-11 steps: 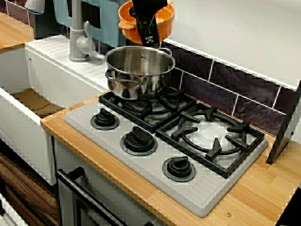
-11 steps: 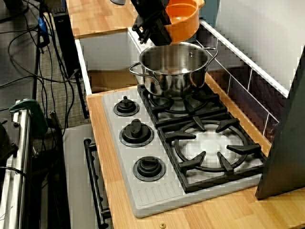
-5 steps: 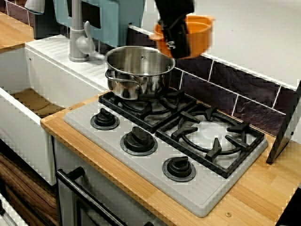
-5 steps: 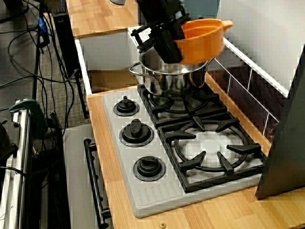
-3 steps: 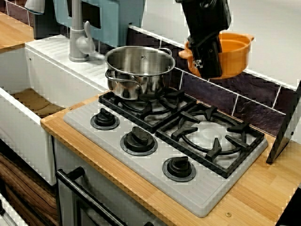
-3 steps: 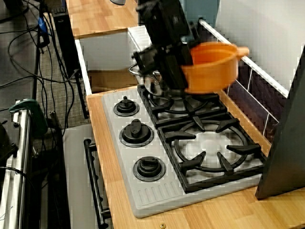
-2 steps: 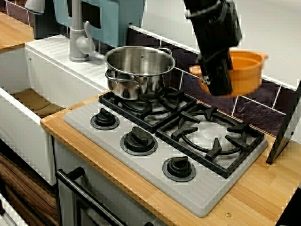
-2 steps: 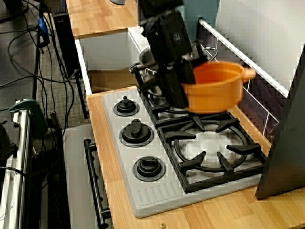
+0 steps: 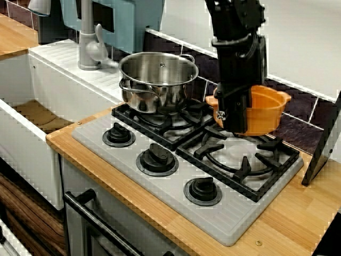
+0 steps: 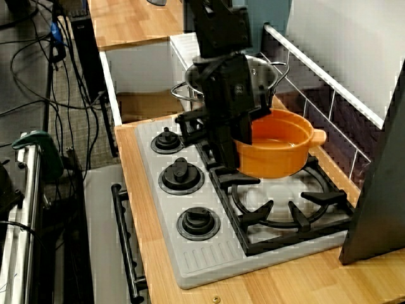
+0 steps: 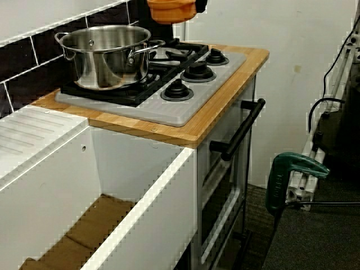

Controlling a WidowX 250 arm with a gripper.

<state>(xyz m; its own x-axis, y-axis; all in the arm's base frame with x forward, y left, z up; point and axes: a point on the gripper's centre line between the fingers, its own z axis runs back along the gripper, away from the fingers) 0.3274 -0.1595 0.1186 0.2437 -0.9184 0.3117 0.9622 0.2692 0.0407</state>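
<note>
Steel pot (image 9: pixel 154 90) on the rear burner at upper centre, three black knobs (image 9: pixel 157 159) along the grey hob (image 9: pixel 234 218) — lower middle, grey tap (image 9: pixel 88 37) upper left, wooden counter (image 9: pixel 298 213) lower right.

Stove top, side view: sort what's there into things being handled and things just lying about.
Being handled: gripper, shut on the orange pot at its rim; burner grate beneath it.
Lying about: steel pot on the other burner; knobs; tap; green clamp.
</note>
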